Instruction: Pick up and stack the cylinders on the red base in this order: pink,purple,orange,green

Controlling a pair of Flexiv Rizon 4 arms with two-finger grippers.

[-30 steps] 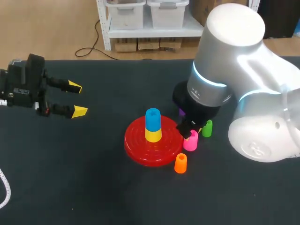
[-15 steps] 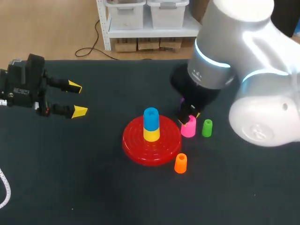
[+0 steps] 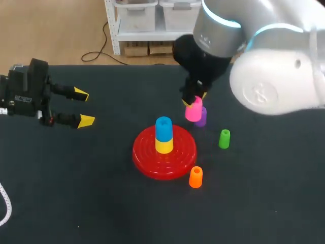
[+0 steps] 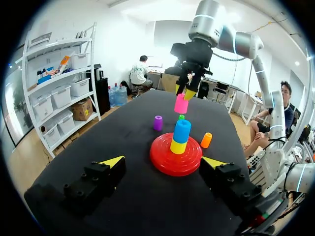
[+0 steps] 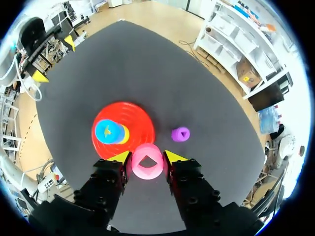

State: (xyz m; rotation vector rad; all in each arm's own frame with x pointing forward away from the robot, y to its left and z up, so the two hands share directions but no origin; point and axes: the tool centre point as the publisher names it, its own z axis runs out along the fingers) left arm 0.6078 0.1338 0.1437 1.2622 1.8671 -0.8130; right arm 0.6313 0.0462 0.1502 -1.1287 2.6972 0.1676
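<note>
Head view: pink cylinder [image 3: 193, 111] higher than before

Our black table and what stands on it

We see a matte black table [image 3: 101, 193] bearing a round red ribbed plastic base [image 3: 179, 163] near its middle. A small orange plastic cylinder [image 3: 195, 177] stands upright just beside the base's near right rim, a small green plastic cylinder [image 3: 224, 139] stands upright off to the base's right, and a small purple plastic cylinder [image 3: 202, 118] stands behind the base, apart from it.
</note>
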